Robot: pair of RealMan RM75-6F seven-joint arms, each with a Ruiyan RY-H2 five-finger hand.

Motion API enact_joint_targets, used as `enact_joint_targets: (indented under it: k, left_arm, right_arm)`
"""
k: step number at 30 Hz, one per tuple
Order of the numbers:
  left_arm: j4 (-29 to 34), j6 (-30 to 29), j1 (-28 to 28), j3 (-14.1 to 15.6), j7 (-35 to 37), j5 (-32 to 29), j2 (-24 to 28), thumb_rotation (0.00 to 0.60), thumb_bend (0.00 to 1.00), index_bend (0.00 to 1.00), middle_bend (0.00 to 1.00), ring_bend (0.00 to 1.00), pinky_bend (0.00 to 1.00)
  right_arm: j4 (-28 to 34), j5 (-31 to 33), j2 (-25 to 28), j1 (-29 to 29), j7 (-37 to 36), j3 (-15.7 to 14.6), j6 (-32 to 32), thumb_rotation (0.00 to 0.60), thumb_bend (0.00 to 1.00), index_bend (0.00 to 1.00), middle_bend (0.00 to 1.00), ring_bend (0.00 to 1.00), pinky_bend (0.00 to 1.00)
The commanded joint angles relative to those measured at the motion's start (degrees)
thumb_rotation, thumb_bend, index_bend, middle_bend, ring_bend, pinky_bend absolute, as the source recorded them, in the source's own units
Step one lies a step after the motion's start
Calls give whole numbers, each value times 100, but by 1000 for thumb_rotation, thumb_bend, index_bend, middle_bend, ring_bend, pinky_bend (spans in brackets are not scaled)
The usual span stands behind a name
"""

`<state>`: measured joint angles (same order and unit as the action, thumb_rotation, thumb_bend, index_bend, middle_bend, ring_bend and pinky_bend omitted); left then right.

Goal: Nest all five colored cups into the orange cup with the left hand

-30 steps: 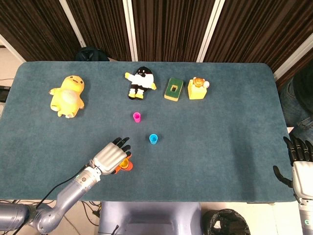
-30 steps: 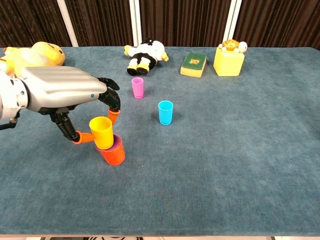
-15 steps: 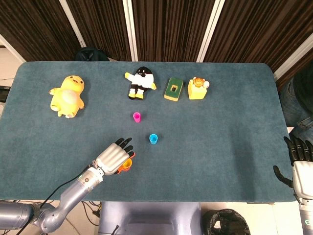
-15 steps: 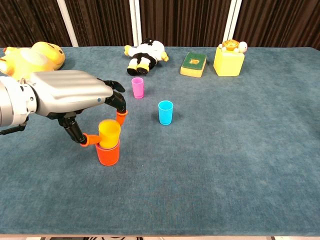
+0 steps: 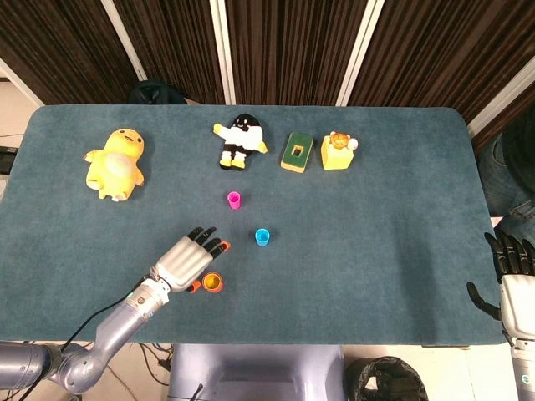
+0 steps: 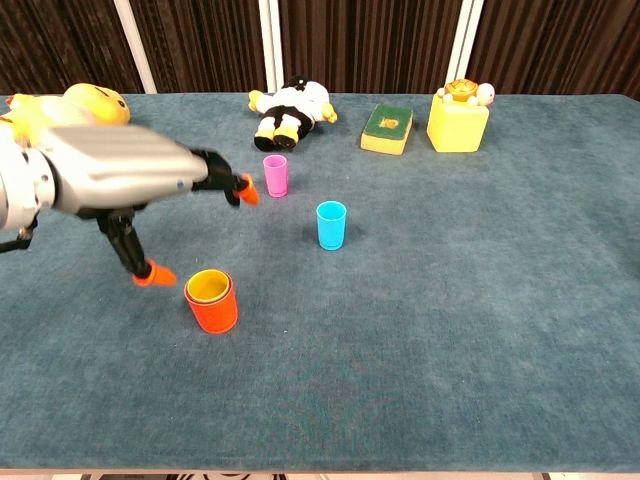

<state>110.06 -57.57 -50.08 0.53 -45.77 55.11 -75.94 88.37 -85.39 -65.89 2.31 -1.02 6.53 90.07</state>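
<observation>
The orange cup [image 6: 211,305] [image 5: 212,285] stands upright near the table's front left, with a yellow cup [image 6: 208,286] nested inside it. My left hand [image 6: 120,183] [image 5: 187,259] hovers open just left of and above the stack, fingers spread, touching nothing. A blue cup [image 6: 331,224] [image 5: 262,238] stands alone in the middle. A pink cup [image 6: 275,175] [image 5: 234,200] stands farther back, near the fingertips in the chest view. My right hand [image 5: 512,269] hangs at the table's right edge, fingers apart and empty.
Along the back sit a yellow plush duck [image 5: 115,163], a black and white plush [image 5: 241,140], a green and yellow sponge [image 5: 296,152] and a yellow toy block [image 5: 338,151]. The teal cloth table [image 5: 384,217] spreads to the right.
My left hand lowered the yellow cup into the orange cup, let go of it, and drew away with its fingers opening. The right hand stayed still.
</observation>
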Motion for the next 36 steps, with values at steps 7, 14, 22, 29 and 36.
enact_joint_targets:
  k: [7, 14, 22, 29, 36]
  left_arm:
    - [-1101, -265, 240, -520, 1357, 453, -610, 600, 173, 133, 174, 0, 129]
    - [-1861, 56, -125, -1015, 1790, 504, -1206, 600, 173, 136, 174, 0, 129]
    - [-2386, 406, -646, -1366, 1370, -10, -1775, 600, 173, 178, 184, 0, 130]
    - [-2738, 577, -948, -1417, 975, -440, -2167, 600, 173, 186, 186, 0, 130]
    - [-2974, 648, -1103, -1390, 748, -726, -2404, 600, 175, 278, 205, 0, 129]
  right_arm:
    - [-5, 7, -13, 13, 16, -6, -32, 600, 374, 72, 46, 72, 36]
    - [-18, 31, -28, 24, 36, 4, -53, 600, 374, 72, 45, 72, 36]
    - [-33, 45, -11, 14, -14, 20, -30, 600, 374, 72, 46, 72, 36]
    - [-30, 67, 8, -4, -44, 31, -8, 600, 374, 72, 46, 72, 36]
    - [-29, 86, 18, -9, -73, 47, 1, 600, 373, 72, 46, 72, 36]
